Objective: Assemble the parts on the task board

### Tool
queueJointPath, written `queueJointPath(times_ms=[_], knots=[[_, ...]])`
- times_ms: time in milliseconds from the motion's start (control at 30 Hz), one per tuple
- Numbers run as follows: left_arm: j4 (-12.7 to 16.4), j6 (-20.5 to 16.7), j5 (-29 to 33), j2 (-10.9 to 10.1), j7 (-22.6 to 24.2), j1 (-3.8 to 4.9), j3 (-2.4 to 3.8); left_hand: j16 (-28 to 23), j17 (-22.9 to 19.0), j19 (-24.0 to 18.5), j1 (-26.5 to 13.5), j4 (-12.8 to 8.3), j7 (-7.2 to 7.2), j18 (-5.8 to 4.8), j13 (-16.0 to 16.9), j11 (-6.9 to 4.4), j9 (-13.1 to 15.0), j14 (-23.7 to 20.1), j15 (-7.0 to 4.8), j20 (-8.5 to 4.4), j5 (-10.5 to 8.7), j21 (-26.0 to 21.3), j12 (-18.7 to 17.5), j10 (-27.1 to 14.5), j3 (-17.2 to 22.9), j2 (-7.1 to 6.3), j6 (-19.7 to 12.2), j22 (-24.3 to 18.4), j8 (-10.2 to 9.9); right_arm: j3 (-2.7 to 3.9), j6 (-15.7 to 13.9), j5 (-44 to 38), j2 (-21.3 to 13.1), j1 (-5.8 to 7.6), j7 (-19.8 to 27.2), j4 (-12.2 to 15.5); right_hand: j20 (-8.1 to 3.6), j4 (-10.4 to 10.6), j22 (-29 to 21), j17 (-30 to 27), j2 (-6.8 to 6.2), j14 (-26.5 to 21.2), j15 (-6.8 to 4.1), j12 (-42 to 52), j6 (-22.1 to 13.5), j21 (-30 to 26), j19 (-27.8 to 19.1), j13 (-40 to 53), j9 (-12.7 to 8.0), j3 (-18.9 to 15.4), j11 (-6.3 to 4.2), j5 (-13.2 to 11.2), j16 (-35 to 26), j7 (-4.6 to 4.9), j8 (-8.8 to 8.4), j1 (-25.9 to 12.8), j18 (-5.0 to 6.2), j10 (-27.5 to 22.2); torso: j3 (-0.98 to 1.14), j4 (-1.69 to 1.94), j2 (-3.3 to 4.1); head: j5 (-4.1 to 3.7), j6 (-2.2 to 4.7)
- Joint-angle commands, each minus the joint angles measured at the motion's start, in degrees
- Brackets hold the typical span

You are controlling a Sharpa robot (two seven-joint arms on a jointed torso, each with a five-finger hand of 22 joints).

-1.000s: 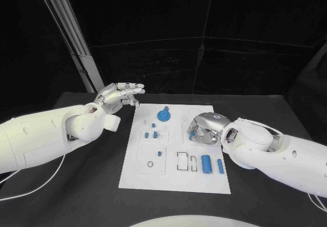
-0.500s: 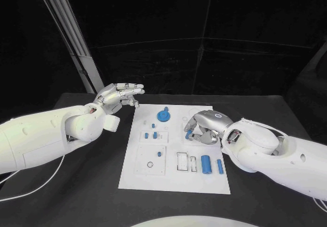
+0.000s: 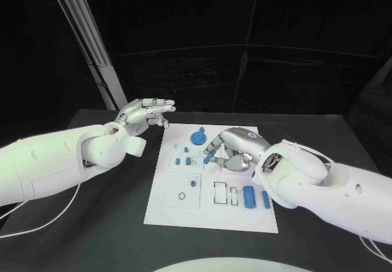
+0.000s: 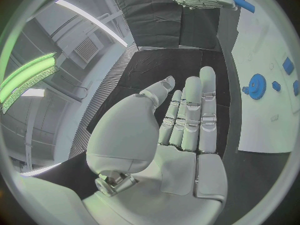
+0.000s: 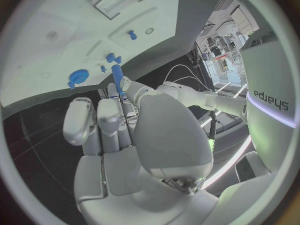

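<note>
A: Head view first: we have the black surface [image 3: 98, 226] with the white task board [image 3: 245, 218] lying in its middle.

B: Left hand [image 3: 145, 115]?

A: Raised off the board's far left corner, over the surface. Fingers [image 4: 206, 105] straight, side by side, nothing in them, thumb apart. Touching nothing.

B: Right hand [image 3: 231, 148]?

A: Over the board's middle, towards the far side. We see it pinching a blue peg [image 5: 117, 78]; fingers [image 5: 134, 92] clamped on its upper end, the rest curled. Peg sticks out tilted, above the board.

B: Loose parts?

A: Blue gear [image 3: 197, 137] on the far part of the board, just beside the right hand. Two blue cylinders [image 3: 247, 196] upright-lying in the near right area, next to a black-outlined slot [image 3: 219, 192]. Black ring [image 3: 181, 196] near left. Small blue pegs [image 3: 187, 161] left of the hand.
</note>
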Motion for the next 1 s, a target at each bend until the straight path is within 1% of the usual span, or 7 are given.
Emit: queueJointPath(times_ms=[33,133,367,467,633,800,1000], knots=[[0.0,0.7,-0.2,0.1,0.3,0.06,0.04,0.0,-0.1,-0.3,-0.2,-0.1,0.13,0.80,-0.1,-0.02,-0.1,-0.3,0.08,0.06,0.10,-0.2,0.2,-0.2,-0.2,0.54,-0.3,-0.1,0.3,-0.12,-0.2,3.9,1.9,-0.26,3.9,-0.3,0.05,0.0,0.1,0.0,-0.51,0.1,-0.02,-0.3,0.4,0.2,0.4,0.1,0.0,0.4,-0.56,0.3,0.4,0.18,-0.18,-0.3,-1.04,0.8,0.01,-0.03,0.04,0.36,-0.12],[-0.1,0.8,-0.2,0.2,0.3,0.06,0.04,0.0,-0.1,-0.3,-0.2,-0.1,0.13,0.80,-0.1,-0.02,-0.1,-0.3,0.08,0.06,0.10,-0.2,0.2,-0.2,-0.2,0.54,-0.3,-0.1,0.3,-0.83,0.9,4.6,4.1,-0.51,4.8,-1.0,0.06,-0.1,0.1,0.0,-0.59,0.1,0.00,-0.3,0.3,0.3,0.4,0.1,0.0,0.4,-0.53,0.3,0.4,0.21,-0.21,-0.4,-1.04,0.8,-0.05,-0.02,0.04,0.66,-0.07],[-0.1,0.8,-0.2,0.4,0.3,0.06,0.04,0.0,-0.1,-0.3,-0.2,-0.1,0.13,0.80,-0.1,-0.02,-0.1,-0.3,0.08,0.06,0.10,-0.2,0.2,-0.2,-0.2,0.54,-0.3,-0.1,0.3,-4.39,3.3,4.8,7.9,-0.88,6.2,-3.8,0.10,-0.2,0.1,-0.2,-0.74,0.1,0.05,-0.5,0.3,0.3,0.4,0.1,-0.1,0.5,-0.47,0.5,0.3,0.26,-0.30,-0.6,-1.04,0.8,-0.01,-0.08,0.03,1.40,-0.53],[-0.1,0.9,-0.2,0.5,0.3,0.06,0.04,0.0,-0.1,-0.3,-0.2,-0.1,0.13,0.80,-0.1,-0.02,-0.1,-0.3,0.08,0.06,0.10,-0.2,0.2,-0.2,-0.2,0.54,-0.3,-0.1,0.3,-5.27,3.9,4.4,9.0,-0.97,6.4,-4.8,0.11,-0.2,0.1,-0.2,-0.75,0.0,0.05,-0.5,0.3,0.3,0.4,0.1,-0.1,0.6,-0.47,0.5,0.3,0.27,-0.31,-0.7,-1.04,0.8,-0.01,-0.08,0.03,1.54,-0.65],[-0.1,0.9,-0.2,0.7,0.3,0.05,0.04,0.0,-0.1,-0.3,-0.2,-0.1,0.13,0.80,-0.1,-0.02,-0.1,-0.3,0.08,0.06,0.10,-0.2,0.2,-0.2,-0.2,0.54,-0.3,-0.1,0.3,-5.95,5.0,3.8,10.0,-1.11,6.5,-5.7,0.12,-0.2,0.1,-0.3,-0.76,0.0,0.07,-0.6,0.2,0.3,0.3,0.1,-0.1,0.6,-0.45,0.6,0.3,0.28,-0.35,-0.7,-1.03,0.7,0.04,-0.03,0.03,1.87,-0.96],[-0.2,1.0,-0.2,0.8,0.3,0.04,0.04,0.0,-0.1,-0.3,-0.2,-0.1,0.13,0.80,-0.1,-0.02,-0.1,-0.3,0.08,0.06,0.10,-0.2,0.2,-0.2,-0.2,0.54,-0.3,-0.1,0.3,-6.22,6.2,2.6,10.5,-1.16,5.9,-6.6,0.12,-0.3,0.1,-0.3,-0.76,0.0,0.08,-0.6,0.2,0.3,0.3,0.1,-0.1,0.6,-0.44,0.6,0.3,0.29,-0.36,-0.7,-1.02,0.7,0.01,-0.07,0.03,1.97,-1.05],[-0.3,1.1,-0.2,0.8,0.2,0.01,0.04,0.0,-0.1,-0.3,-0.2,-0.1,0.13,0.80,-0.1,-0.02,-0.1,-0.3,0.08,0.06,0.10,-0.2,0.2,-0.2,-0.2,0.54,-0.3,-0.1,0.3,-6.35,6.5,1.1,11.0,-1.18,5.3,-7.2,0.13,-0.3,0.1,-0.4,-0.76,0.0,0.09,-0.6,0.2,0.3,0.3,0.1,-0.1,0.7,-0.43,0.6,0.3,0.31,-0.36,-0.8,-1.03,0.7,0.05,-0.09,0.06,2.01,-1.17]])
